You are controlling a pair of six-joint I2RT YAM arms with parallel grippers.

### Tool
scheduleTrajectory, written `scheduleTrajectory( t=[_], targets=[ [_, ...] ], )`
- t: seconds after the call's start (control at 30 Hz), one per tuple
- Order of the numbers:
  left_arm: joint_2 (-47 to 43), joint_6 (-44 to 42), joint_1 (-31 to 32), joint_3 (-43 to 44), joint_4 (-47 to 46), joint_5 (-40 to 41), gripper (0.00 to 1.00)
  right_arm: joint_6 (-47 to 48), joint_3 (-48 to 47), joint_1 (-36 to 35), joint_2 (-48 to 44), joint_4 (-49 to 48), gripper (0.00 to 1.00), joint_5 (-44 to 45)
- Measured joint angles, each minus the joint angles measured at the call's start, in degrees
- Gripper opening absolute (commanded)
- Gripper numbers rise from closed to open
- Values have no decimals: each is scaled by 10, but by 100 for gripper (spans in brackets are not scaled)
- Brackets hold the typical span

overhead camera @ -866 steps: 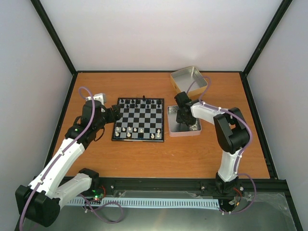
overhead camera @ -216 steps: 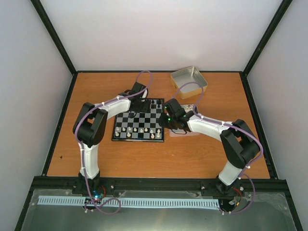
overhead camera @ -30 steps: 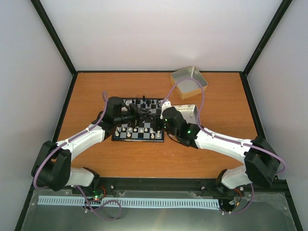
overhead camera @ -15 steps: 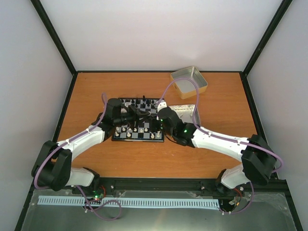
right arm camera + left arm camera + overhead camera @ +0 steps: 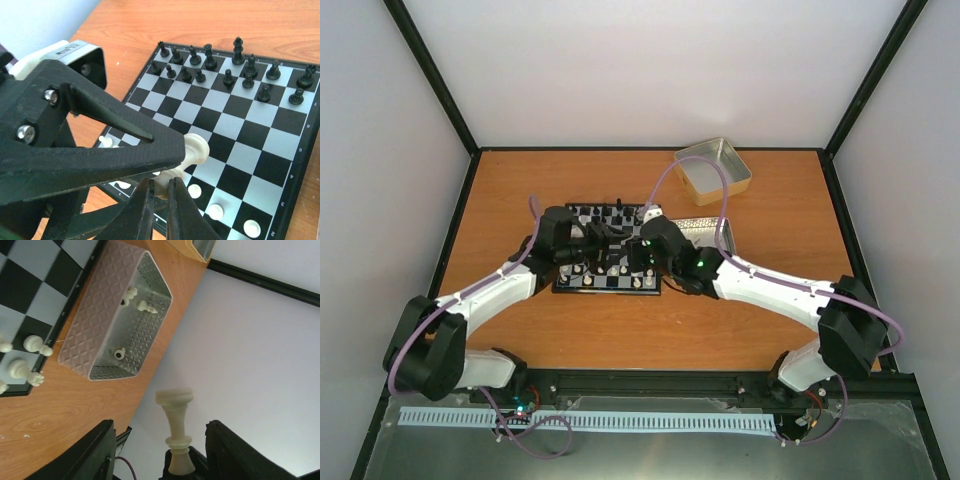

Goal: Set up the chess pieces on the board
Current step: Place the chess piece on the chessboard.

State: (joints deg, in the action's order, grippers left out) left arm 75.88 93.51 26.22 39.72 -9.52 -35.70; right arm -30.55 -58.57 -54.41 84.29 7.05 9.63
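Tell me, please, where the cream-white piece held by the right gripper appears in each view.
Top external: cannot be made out, hidden over the board.
Left wrist: white piece at lower middle, inside the open left gripper.
Right wrist: the piece at centre, pinched by the right gripper.
Shared landmark: the board, top left in left wrist, right half in right wrist.
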Motion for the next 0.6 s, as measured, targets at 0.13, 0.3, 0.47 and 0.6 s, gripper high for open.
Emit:
scheduleTrajectory(
  t=[0.13, 0.3, 0.47, 0.6],
  targets=[
    [-36, -52, -9, 0, 76, 43, 55, -14, -41, 4, 20, 53, 3, -19],
    [-134, -162, -54, 0, 186, 170, 64, -30, -67, 12, 35, 116, 3, -72],
    [-202, -302, -69, 30, 284, 330, 64, -34, -111, 12, 83, 166, 3, -154],
    [-222, -393, -69, 52, 334, 433, 65, -33, -160, 5, 136, 194, 3, -203]
  ],
)
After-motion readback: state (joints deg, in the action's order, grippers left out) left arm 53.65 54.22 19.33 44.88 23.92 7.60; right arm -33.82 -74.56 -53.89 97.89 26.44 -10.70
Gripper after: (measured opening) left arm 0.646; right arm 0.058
